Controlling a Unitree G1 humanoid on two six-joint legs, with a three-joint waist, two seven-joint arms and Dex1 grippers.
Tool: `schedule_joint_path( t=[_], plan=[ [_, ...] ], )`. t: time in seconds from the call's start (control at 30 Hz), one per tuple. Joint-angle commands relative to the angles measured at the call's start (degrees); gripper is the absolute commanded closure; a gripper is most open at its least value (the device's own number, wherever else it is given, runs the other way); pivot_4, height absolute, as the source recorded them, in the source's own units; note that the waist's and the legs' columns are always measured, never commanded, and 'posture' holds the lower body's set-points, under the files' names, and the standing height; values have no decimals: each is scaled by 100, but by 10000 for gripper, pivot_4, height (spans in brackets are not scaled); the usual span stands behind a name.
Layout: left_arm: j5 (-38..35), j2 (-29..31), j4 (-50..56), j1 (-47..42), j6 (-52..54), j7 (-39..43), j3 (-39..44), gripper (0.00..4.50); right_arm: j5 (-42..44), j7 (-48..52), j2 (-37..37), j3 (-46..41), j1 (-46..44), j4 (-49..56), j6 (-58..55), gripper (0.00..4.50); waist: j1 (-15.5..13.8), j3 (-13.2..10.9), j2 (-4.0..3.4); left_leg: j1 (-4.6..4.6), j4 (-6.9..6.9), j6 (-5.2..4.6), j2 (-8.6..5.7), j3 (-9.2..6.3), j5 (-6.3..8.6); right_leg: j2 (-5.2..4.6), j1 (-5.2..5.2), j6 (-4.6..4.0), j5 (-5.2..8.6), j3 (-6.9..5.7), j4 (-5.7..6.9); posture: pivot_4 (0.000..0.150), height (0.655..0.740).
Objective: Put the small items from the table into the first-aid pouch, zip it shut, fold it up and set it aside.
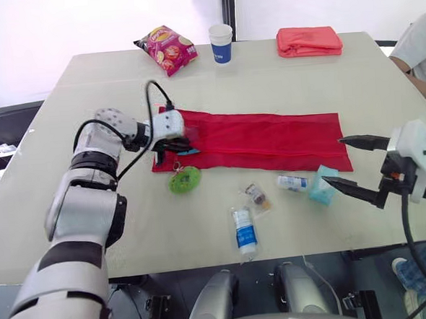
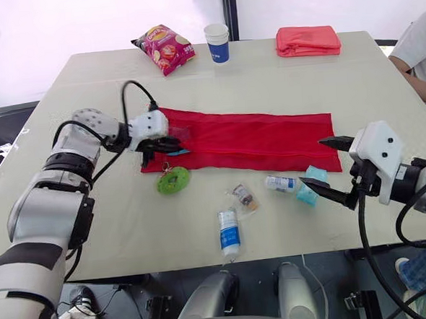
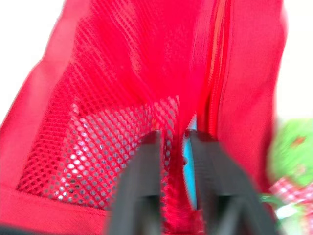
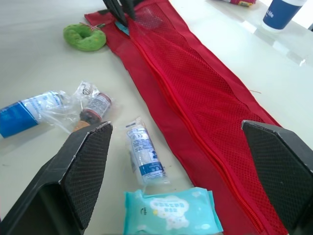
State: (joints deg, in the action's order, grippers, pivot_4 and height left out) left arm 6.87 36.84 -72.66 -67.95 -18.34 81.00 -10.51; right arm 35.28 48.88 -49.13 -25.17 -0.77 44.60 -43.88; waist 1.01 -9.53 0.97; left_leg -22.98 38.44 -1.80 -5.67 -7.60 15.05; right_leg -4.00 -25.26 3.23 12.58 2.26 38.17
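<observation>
The red mesh first-aid pouch (image 1: 262, 138) lies unfolded in a long strip across the table. My left gripper (image 1: 179, 145) is at its left end, shut on the mesh edge beside the zip (image 3: 215, 73), with something blue against one finger. My right gripper (image 1: 335, 161) hovers wide open off the pouch's right end, just above a teal wipes pack (image 4: 168, 215). In front of the pouch lie a green round item (image 1: 184, 179), a small bagged bottle (image 1: 257, 196), a bagged blue-and-white tube (image 1: 244, 231) and a small white roll (image 4: 143, 152).
At the far edge of the table (image 1: 86, 88) are a crisps bag (image 1: 166, 48), a blue-and-white paper cup (image 1: 221, 43) and a folded pink cloth (image 1: 308, 41). A person's arm (image 1: 417, 49) shows at the right edge.
</observation>
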Motion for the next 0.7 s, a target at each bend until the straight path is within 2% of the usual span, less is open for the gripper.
schedule_joint_path(
  t=[0.03,0.1,0.2,0.33,0.57,0.7],
  plan=[
    [-662,-50,536,-205,1234,904,485,24360,325,-216,20,-355,243,493,-62,0,1,0,1,0,2,0,-1,-1,0,0,3,0,0,-2,-1,1500,7400],
    [-775,-181,926,-128,1593,876,536,24360,507,-352,42,-444,299,589,-119,0,-9,-1,1,0,8,0,0,-4,0,-1,7,1,0,-6,-3,1500,7400],
    [-543,-587,1726,229,1624,189,280,24360,890,-592,40,-711,349,791,-217,0,-34,0,1,3,12,1,0,-12,0,-3,17,2,-1,-10,-7,1500,7400],
    [-360,-935,2317,544,1780,-311,65,24360,1387,-808,-46,-929,433,954,-310,0,-22,-1,5,12,11,0,1,-18,0,-5,33,3,-2,-17,-19,1500,7400],
    [100,-1567,2419,705,1504,-1210,-417,24360,2129,-1300,-324,-1164,533,1242,-407,0,-42,-2,6,14,9,0,3,-15,0,-5,34,3,-2,-14,-19,1500,7400],
    [100,-1653,2339,676,1465,-1171,-485,24360,2385,-1508,-502,-1231,554,1250,-405,0,-60,-3,10,14,10,0,2,-15,0,-6,35,4,-3,-15,-20,1500,7400]
  ],
)
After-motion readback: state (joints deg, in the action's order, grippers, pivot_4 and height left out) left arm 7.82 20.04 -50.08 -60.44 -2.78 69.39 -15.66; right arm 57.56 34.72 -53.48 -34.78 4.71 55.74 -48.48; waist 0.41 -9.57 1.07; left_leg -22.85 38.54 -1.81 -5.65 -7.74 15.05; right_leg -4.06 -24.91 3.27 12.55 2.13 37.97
